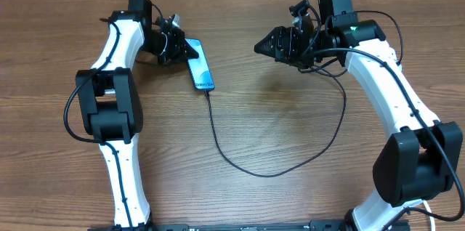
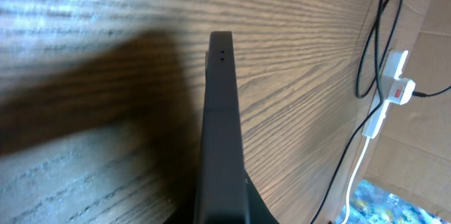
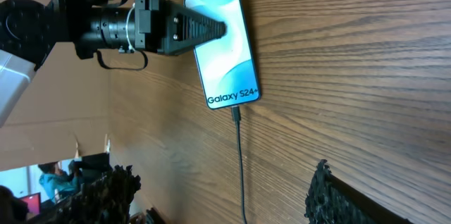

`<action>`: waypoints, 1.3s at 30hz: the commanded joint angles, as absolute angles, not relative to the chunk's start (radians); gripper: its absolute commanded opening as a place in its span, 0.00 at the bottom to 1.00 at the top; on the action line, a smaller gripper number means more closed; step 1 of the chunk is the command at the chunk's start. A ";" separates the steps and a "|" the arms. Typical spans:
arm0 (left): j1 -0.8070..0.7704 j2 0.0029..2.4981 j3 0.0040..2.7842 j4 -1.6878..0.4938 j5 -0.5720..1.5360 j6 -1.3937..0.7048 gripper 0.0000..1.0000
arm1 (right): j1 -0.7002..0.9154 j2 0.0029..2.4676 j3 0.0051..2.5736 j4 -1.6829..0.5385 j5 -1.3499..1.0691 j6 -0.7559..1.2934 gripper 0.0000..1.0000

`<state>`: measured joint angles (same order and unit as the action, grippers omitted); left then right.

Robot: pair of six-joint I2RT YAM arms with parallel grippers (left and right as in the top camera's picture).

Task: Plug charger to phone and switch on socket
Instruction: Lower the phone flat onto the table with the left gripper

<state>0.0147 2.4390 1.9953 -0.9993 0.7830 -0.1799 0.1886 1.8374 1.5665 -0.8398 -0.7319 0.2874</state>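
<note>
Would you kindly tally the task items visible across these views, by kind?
slim blue-screened smartphone: 1
thin black charger cable: 1
white power strip with red switch: 1
Total: 3

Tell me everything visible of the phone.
The phone is a slim rectangle with a dark frame and a light blue screen reading "Galaxy S24+". It is held tilted above the wooden table, screen up. The left hand grips its upper end, one finger across the screen. The charger cable is plugged into its lower end.
</note>
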 commanded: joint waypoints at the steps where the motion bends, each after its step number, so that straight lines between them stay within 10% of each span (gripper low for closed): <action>1: 0.006 2.450 1.950 -0.986 0.747 -0.152 0.07 | 0.189 1.840 1.578 -0.845 -0.696 0.279 0.80; 9: 0.006 2.450 1.936 -0.998 0.649 -0.152 0.40 | 0.189 1.840 1.578 -0.849 -0.696 0.279 0.83; 39: 0.022 2.418 2.020 -1.085 0.338 -0.133 0.75 | 0.154 1.840 1.593 -0.891 -0.618 0.279 0.71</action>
